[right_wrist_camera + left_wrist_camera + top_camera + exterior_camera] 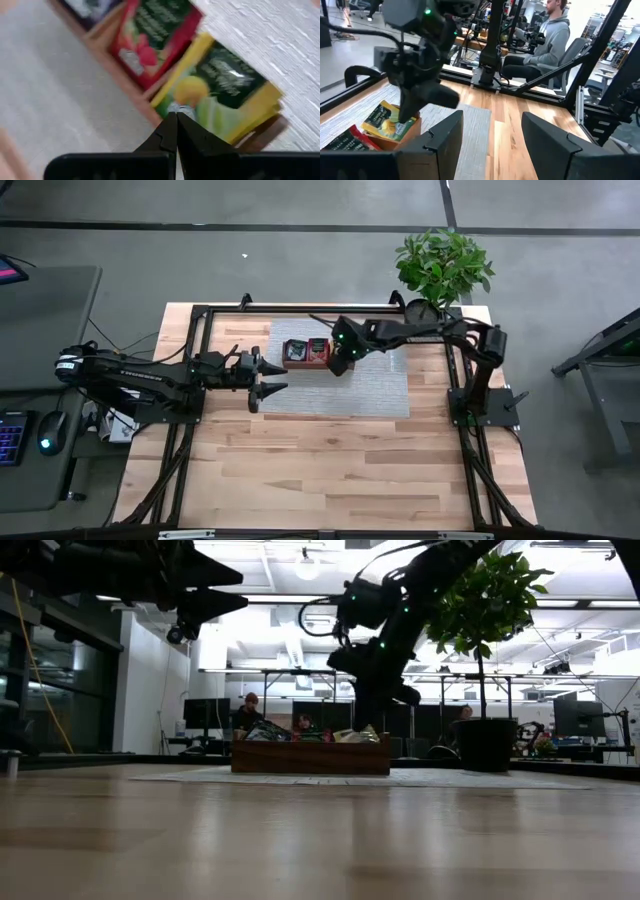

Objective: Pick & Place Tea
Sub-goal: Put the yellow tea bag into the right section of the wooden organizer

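Fingertips of the right gripper sit pressed together, tips touching, directly over a yellow-green packet. Whether they pinch its edge or only touch it: cannot tell. Packet lies in the end compartment of the tray, just beyond the tips; red packet in the compartment beside it, a dark one farther along.

Judgement: step in hand is the pick. To do it well, lift straight up and slowly, checking that the packet comes along and does not catch on the divider; if it stays, reopen and bite lower on the edge.

Right arm reaches in from its side, wrist bent steeply down over the tray's end. Left gripper waits level above the mat, well clear of the tray, fingers half open, holding nothing.
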Action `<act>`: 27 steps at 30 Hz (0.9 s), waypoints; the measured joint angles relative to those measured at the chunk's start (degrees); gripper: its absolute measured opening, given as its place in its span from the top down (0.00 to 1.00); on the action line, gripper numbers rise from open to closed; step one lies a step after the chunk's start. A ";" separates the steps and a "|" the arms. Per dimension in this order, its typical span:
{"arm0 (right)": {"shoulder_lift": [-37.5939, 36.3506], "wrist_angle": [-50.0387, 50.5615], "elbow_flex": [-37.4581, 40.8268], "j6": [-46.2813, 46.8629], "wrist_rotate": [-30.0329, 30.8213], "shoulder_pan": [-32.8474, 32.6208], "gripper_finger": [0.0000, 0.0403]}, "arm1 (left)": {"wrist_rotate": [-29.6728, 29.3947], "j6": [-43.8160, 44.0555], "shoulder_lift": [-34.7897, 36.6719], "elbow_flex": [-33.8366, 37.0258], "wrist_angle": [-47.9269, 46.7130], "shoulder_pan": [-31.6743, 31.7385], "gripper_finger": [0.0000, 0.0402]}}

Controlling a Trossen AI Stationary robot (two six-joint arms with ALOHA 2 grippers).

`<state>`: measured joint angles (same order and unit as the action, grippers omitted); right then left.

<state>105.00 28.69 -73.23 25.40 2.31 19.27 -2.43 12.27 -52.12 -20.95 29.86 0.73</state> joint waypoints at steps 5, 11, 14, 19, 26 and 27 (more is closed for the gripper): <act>1.22 2.95 0.00 1.67 1.12 0.56 1.00 | 0.15 0.02 0.00 0.00 0.01 -0.02 0.50; 2.37 3.10 0.00 2.67 1.76 0.59 1.00 | 0.41 0.02 0.00 0.02 -0.06 0.01 0.50; 2.37 2.81 0.00 3.03 2.89 0.59 1.00 | 0.43 0.00 0.00 0.02 -0.10 -0.01 0.50; 2.71 2.44 -0.02 3.35 2.62 1.01 1.00 | 0.44 -0.08 0.00 0.02 -0.43 -0.02 0.50; 4.05 0.84 -0.04 4.66 1.05 0.98 1.00 | 0.56 -0.13 0.00 0.02 -0.65 0.00 0.50; 4.32 0.49 -0.04 4.86 0.87 0.98 1.00 | 0.62 -0.13 0.00 0.02 -0.71 0.01 0.50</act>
<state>109.32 29.19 -73.28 30.26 3.19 20.25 -1.81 12.14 -52.12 -20.93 29.15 0.73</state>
